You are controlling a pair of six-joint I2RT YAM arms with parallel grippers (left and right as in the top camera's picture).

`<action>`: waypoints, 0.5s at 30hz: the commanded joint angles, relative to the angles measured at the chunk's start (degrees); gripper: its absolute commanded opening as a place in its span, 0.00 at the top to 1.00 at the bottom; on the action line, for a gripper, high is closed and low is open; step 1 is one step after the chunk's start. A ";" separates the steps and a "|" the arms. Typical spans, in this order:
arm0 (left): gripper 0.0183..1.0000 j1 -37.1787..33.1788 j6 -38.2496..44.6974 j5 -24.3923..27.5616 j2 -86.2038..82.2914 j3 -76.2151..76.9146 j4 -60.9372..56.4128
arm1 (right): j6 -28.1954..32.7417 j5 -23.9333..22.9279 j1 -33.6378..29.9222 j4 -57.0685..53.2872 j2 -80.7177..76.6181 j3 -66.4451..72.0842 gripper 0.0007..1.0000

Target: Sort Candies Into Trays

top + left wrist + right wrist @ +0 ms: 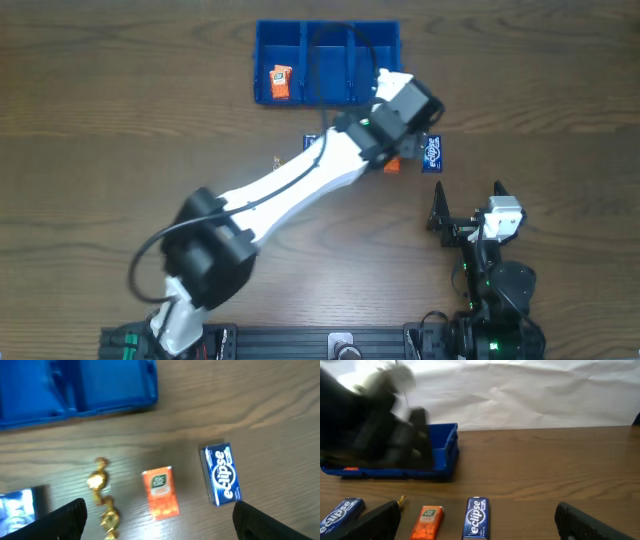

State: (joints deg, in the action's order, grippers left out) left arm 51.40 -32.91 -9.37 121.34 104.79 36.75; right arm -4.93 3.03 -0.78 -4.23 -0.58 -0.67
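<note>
The blue three-compartment tray (328,62) stands at the back, with two orange candy boxes (280,82) in its left compartment. My left gripper (400,120) hangs open over the table just in front of the tray (75,390). Below it lie an orange candy box (161,492), a blue gum pack (221,475), two gold-wrapped candies (97,480) and a second blue pack (17,505). Nothing is between its fingers (60,520). My right gripper (468,198) rests open near the front right, facing the orange box (426,522) and the blue pack (476,517).
The left arm (375,425) stretches diagonally across the middle of the table and hides part of the tray (445,455) from the right wrist. Bare wood lies to the left and far right of the candies.
</note>
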 commanded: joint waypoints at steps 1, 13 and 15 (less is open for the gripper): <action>0.07 0.13 -5.05 0.70 7.56 8.55 3.54 | 0.72 0.09 0.11 -0.17 0.44 0.24 0.00; 0.09 0.70 -8.81 2.38 16.98 13.73 6.73 | 0.72 0.07 0.11 -0.17 0.44 0.24 0.00; 0.09 0.70 -9.66 2.36 17.42 13.73 7.30 | 0.72 0.09 0.11 -0.17 0.44 0.24 0.00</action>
State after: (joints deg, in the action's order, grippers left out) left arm 52.05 -40.38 -7.20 137.58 117.16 43.29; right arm -4.93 3.03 -0.78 -4.25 -0.58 -0.67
